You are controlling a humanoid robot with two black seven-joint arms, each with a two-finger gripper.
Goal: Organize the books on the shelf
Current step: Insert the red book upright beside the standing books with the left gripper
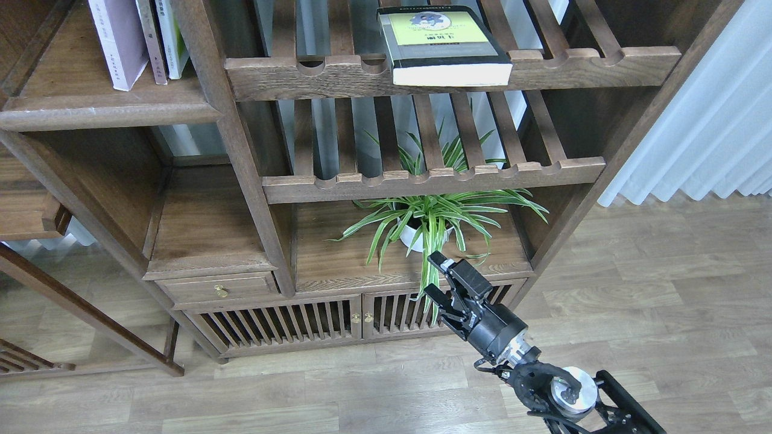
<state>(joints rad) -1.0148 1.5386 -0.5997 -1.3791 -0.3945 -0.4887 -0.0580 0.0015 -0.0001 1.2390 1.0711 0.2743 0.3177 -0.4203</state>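
Right arm [546, 386]: black, with a silver disc-shaped joint cap, thin black cabling at the wrist, and a black cylindrical housing behind the two-finger right gripper [435, 277].

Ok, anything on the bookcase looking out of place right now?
Yes: the thick grey and yellow-green book lies flat on the top slatted rack, overhanging its front rail, while the other books stand upright on the solid shelf.

Scuffed dark wooden shelf [108, 111], glossy-covered book [443, 36]
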